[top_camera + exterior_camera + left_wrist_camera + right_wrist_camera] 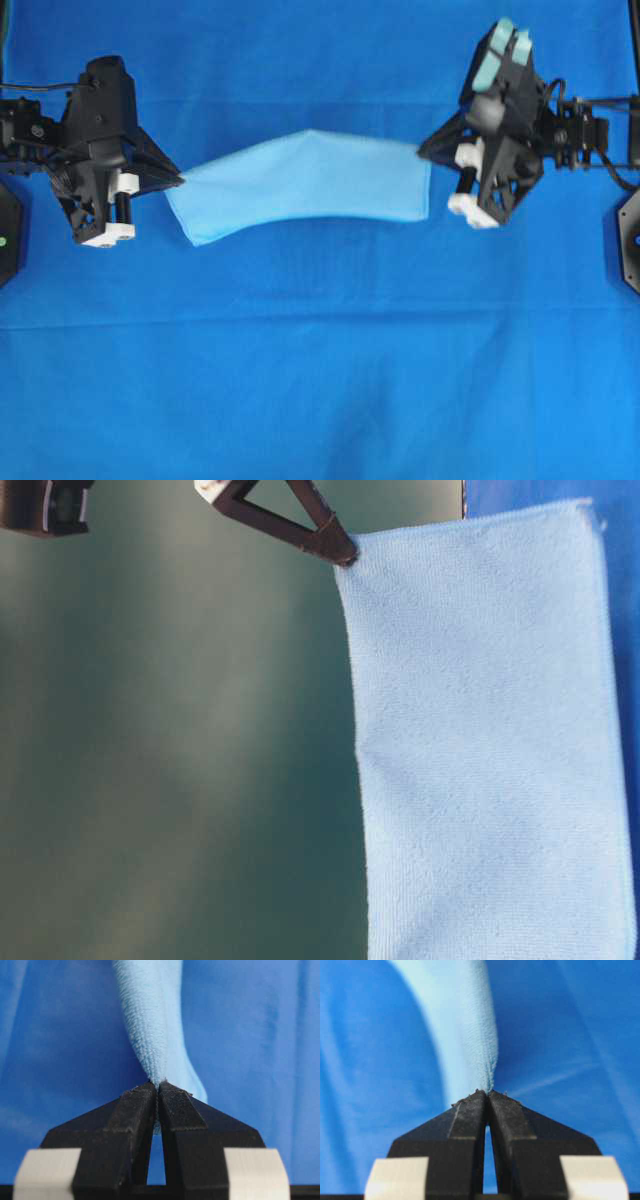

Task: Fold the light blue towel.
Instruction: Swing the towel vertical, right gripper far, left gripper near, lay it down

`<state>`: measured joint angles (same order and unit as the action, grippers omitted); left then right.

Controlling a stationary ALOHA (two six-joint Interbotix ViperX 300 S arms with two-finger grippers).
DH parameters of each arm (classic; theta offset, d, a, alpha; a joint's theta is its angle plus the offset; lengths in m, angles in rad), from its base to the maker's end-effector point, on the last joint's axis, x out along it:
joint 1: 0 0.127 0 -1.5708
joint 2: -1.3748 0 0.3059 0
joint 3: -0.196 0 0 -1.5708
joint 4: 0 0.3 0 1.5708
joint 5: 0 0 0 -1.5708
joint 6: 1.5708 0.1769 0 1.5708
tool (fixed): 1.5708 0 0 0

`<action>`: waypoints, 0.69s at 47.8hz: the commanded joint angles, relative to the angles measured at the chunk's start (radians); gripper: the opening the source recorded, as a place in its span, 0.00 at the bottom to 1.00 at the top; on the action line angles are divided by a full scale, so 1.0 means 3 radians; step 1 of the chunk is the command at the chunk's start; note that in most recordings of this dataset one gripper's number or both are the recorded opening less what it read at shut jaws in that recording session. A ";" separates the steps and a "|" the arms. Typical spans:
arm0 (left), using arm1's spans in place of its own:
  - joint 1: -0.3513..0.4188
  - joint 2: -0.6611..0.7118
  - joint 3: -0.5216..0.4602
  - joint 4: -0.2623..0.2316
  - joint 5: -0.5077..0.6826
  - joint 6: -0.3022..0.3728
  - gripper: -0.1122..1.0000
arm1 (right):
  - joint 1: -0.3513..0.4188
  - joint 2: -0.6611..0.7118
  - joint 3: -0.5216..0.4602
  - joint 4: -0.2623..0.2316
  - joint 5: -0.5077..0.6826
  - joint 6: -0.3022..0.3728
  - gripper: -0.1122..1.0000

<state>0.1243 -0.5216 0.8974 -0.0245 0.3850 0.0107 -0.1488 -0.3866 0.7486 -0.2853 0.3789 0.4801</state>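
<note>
Over the royal-blue sheet [320,380], overhead view: light blue towel [305,185] strung between both arms as a sagging band. Left gripper [180,181] pinches its left end, right gripper [424,150] its right end.

Table-level view: towel [480,750] hangs in a flat panel from one dark fingertip pair at its upper corner; which arm, cannot tell.

Left wrist view: fingers [137,1105] pressed together, towel edge clamped between them.

Right wrist view: fingers [470,1110] likewise clamped on the towel's edge.
</note>
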 commanded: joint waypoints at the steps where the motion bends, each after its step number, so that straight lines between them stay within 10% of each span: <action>1: -0.0153 0.0041 -0.0118 0.0000 -0.0123 0.0000 0.12 | -0.0164 -0.0005 -0.0077 -0.0010 -0.0026 0.0005 0.12; 33: -0.0869 0.1222 -0.1176 0.0000 -0.0854 0.0235 0.12 | -0.1038 0.0787 -0.0885 -0.0465 -0.0353 -0.0051 0.12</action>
<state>-0.1104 -0.1825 0.6075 -0.0245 0.1411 0.0660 -0.4418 -0.1672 0.5415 -0.4065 0.2777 0.4663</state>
